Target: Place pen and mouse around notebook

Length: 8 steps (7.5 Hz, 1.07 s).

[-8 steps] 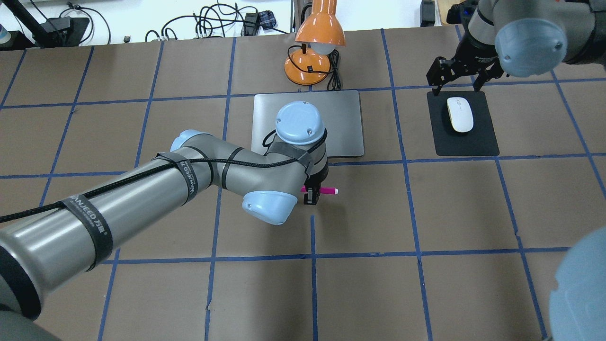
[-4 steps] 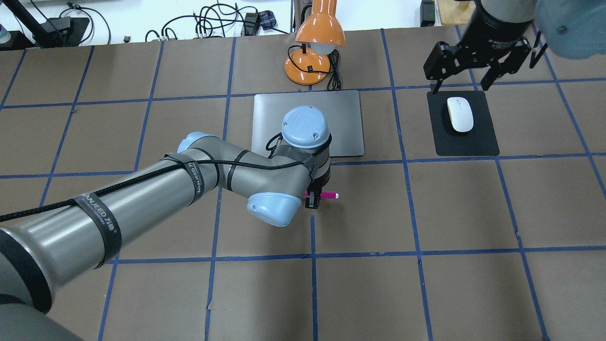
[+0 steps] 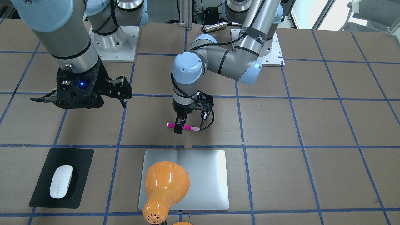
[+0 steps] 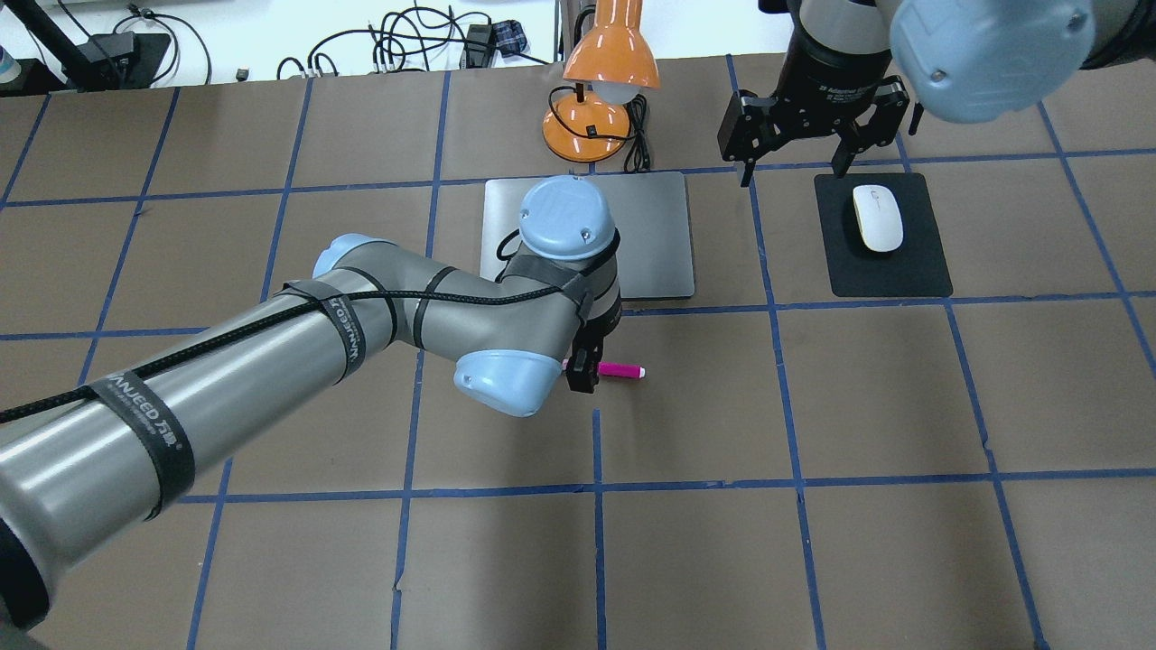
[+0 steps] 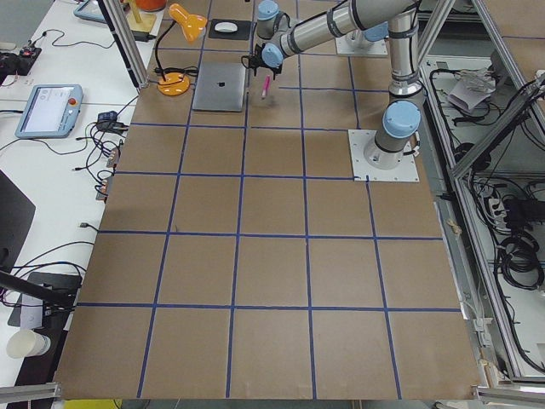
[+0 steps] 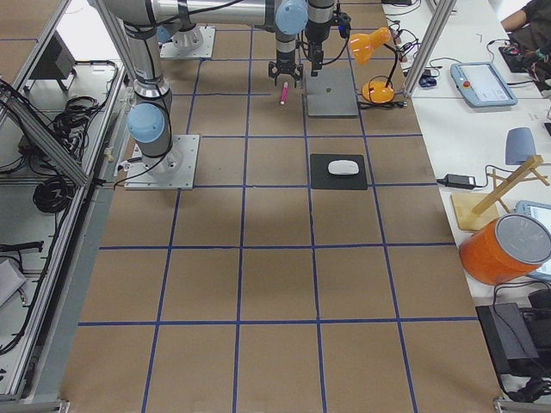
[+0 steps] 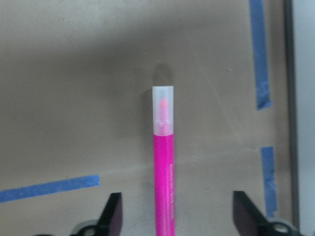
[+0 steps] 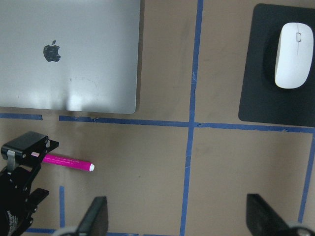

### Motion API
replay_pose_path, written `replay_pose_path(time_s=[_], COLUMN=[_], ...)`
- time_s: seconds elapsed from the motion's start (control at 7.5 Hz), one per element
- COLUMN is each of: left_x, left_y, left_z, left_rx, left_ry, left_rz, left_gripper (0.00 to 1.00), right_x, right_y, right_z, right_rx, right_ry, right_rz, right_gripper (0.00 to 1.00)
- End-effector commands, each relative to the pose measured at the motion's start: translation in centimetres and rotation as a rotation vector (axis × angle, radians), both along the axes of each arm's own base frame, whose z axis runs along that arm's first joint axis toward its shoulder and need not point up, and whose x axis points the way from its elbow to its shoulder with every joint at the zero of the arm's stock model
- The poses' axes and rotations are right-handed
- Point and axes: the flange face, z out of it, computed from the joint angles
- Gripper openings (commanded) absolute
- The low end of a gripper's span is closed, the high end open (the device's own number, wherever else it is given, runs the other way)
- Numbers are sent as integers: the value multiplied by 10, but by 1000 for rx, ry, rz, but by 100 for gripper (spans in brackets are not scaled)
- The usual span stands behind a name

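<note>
pen [image 4: 619, 370]: slim magenta, pale translucent cap, lying flat on worktop [image 4: 813, 406] near notebook [image 4: 650, 226] | left gripper [image 3: 190, 125]: straddling it, jaws standing wide, gripping nothing | right gripper [image 4: 795, 171]: hovering open, empty

The right gripper [image 4: 797, 170] is swinging left, leaving the far edge of the black mouse pad [image 4: 890, 275] for the gap between it and the notebook [image 4: 655, 226] (jaws spread wide). The left gripper [image 4: 582, 370] is rising slightly above the pen [image 4: 623, 370], jaws opening.
</note>
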Motion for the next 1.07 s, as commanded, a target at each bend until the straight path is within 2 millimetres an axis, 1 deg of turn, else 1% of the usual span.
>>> replay_pose_path(time_s=[0.0,0.13,0.27,0.4,0.53,0.67,0.8,0.93], left_x=[34,60,91,128,161,195,223,239], left_y=[0,3,3,-2,-9,-17,-21,-22], left_z=[60,92,125,167,202,232,257,268], left_rx=[7,30,33,24,25,0,-32,-48], left_ry=[0,5,10,7,8,-2,-26,-25], left_rz=[-564,-741,-897,-986,-1060,-1209,-1228,-1199], left_gripper=[100,100,100,100,100,99,99,100], right_x=[-6,-10,-17,-16,-18,-16,-20,-21], right_y=[27,31,33,36,38,44,43,45], right_z=[31,29,33,38,41,53,47,42], right_rx=[-19,23,21,7,3,-28,0,25], right_ry=[12,18,18,8,12,11,17,28], right_rz=[-15,-12,-12,-1,-2,0,-6,-5], right_gripper=[100,100,100,100,100,100,100,100])
